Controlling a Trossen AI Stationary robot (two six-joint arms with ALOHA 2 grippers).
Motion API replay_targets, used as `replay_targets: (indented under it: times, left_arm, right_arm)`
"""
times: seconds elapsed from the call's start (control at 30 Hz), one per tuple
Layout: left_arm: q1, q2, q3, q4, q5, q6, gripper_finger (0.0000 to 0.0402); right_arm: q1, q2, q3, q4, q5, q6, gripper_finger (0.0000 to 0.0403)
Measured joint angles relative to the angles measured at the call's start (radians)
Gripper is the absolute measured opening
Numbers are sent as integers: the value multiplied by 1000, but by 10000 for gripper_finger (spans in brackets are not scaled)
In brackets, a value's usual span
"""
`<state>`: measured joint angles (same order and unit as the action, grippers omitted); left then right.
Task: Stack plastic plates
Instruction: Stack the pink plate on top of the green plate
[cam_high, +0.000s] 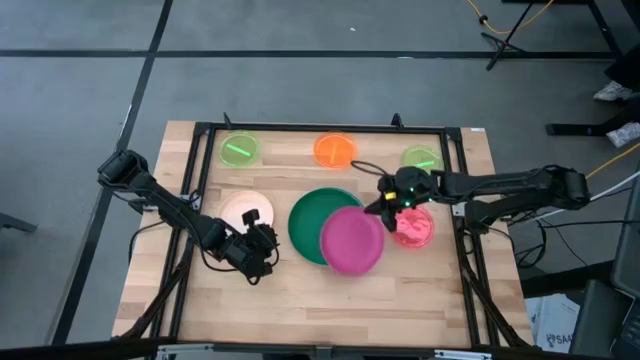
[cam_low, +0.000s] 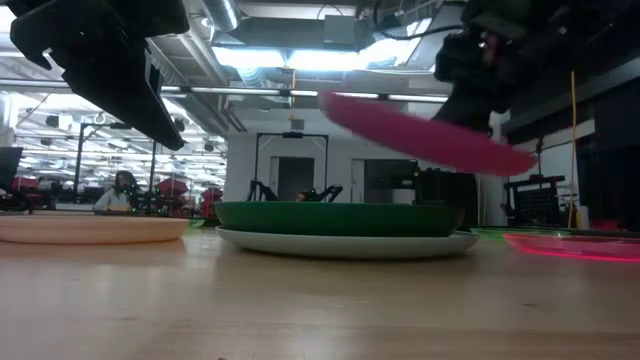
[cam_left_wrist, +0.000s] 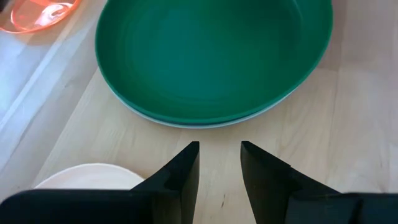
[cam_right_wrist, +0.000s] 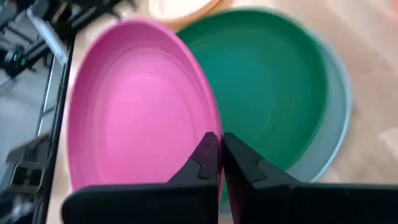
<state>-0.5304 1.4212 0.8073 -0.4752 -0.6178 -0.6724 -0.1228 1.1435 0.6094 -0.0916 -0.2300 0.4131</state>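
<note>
Magenta plate (cam_right_wrist: 140, 106): rim pinched in right gripper (cam_right_wrist: 219, 152), above green-on-blue stack (cam_high: 318, 222). Left gripper (cam_left_wrist: 219, 163) parted, empty. Six unstacked.

A medium plate (cam_high: 352, 240) hangs tilted over 2 stacked large plates (cam_high: 312, 220) at the table's (cam_high: 330, 300) centre.

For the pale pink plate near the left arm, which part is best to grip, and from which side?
Probably its raised rim on the edge facing the left end effector. The pale pink plate lies flat on the table, so only the thin lip offers a pinch. That end effector is open, beside it and empty.
</note>
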Motion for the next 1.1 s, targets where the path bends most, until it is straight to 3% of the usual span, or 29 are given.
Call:
replay_targets:
  times: [0.43, 1.1]
  left_arm:
    - [0, 0, 0, 17, 0, 1, 111]
    - [0, 0, 0, 18, -27, 2, 111]
  right_arm:
    - [-136, 202, 0, 217, -77, -4, 2]
    - [-139, 455, 0, 468, -49, 11, 2]
